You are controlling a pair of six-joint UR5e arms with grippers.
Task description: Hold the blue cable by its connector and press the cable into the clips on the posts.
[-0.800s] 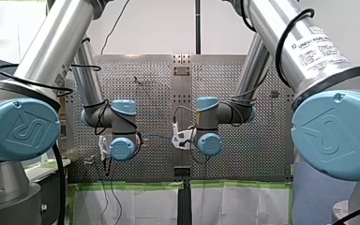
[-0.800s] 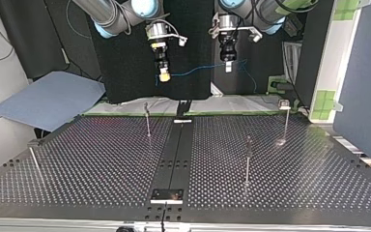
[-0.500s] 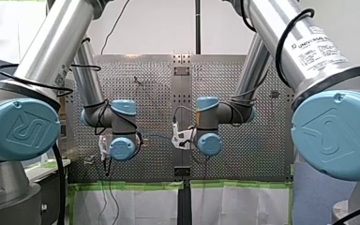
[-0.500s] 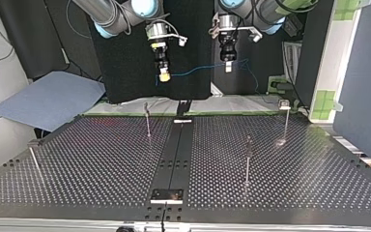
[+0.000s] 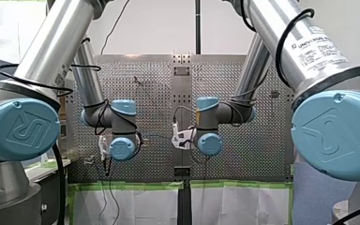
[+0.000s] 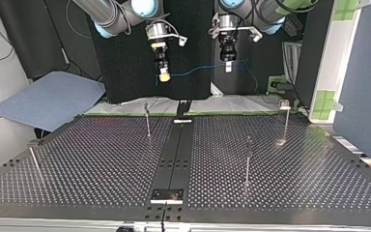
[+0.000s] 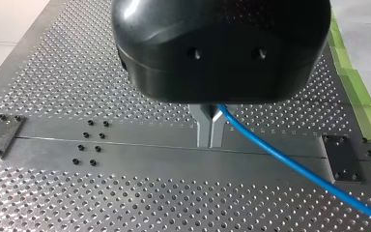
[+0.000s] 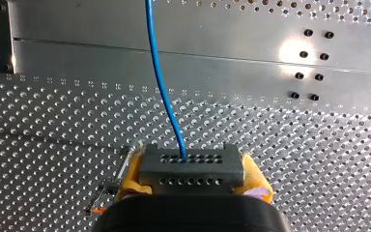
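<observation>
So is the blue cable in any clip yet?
Out. The blue cable spans between my right gripper and my left gripper, clear of the posts.

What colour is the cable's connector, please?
Dark grey; the connector shows best in the right wrist view.

The left arm (image 5: 90,84) and right arm (image 5: 258,65) are shown over the perforated worktop (image 5: 262,140); a blue cable (image 5: 157,137) is strung between their wrists.

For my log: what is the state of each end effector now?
Left end effector: closed on the blue cable.
Right end effector: closed on the connector.
</observation>
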